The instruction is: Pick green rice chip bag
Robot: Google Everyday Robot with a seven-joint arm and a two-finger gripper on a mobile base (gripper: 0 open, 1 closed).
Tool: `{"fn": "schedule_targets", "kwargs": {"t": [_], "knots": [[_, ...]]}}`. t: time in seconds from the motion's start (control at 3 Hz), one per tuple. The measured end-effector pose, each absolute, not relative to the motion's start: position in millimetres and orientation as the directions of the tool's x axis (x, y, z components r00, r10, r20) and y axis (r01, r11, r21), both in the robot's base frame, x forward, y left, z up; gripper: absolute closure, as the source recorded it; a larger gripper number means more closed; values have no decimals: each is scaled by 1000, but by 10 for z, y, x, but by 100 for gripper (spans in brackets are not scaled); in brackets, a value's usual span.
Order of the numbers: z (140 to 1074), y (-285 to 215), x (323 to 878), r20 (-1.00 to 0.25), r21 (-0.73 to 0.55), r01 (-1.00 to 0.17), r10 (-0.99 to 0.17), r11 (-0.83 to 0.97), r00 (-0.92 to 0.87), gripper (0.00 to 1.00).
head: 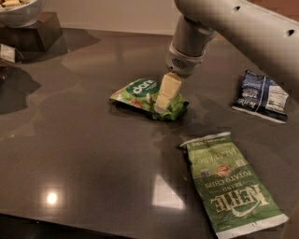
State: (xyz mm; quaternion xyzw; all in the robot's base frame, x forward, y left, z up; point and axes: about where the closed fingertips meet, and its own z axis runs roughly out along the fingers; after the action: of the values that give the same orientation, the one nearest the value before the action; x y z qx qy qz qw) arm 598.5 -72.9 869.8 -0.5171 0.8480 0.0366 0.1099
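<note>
The green rice chip bag [140, 93] lies on the dark table [84, 154] near the middle, small and puffy, light green with a dark green oval logo. My gripper [163, 100] comes down from the grey arm at the upper right. Its pale fingers sit over the right half of the bag, right at its surface. The bag's middle is partly hidden behind them.
A long flat green Kettle potato chips bag [231, 184] lies at the front right. A dark blue and white bag [261, 95] lies at the far right. A white bowl [21, 9] on a dark stand sits at the back left corner.
</note>
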Motion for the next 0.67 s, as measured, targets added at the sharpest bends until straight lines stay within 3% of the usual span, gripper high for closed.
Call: {"fn": "schedule_targets", "kwargs": {"t": [0.67], "knots": [[8514,-561,6004,-214,-5,-881,-861,473,-461,0]]}}
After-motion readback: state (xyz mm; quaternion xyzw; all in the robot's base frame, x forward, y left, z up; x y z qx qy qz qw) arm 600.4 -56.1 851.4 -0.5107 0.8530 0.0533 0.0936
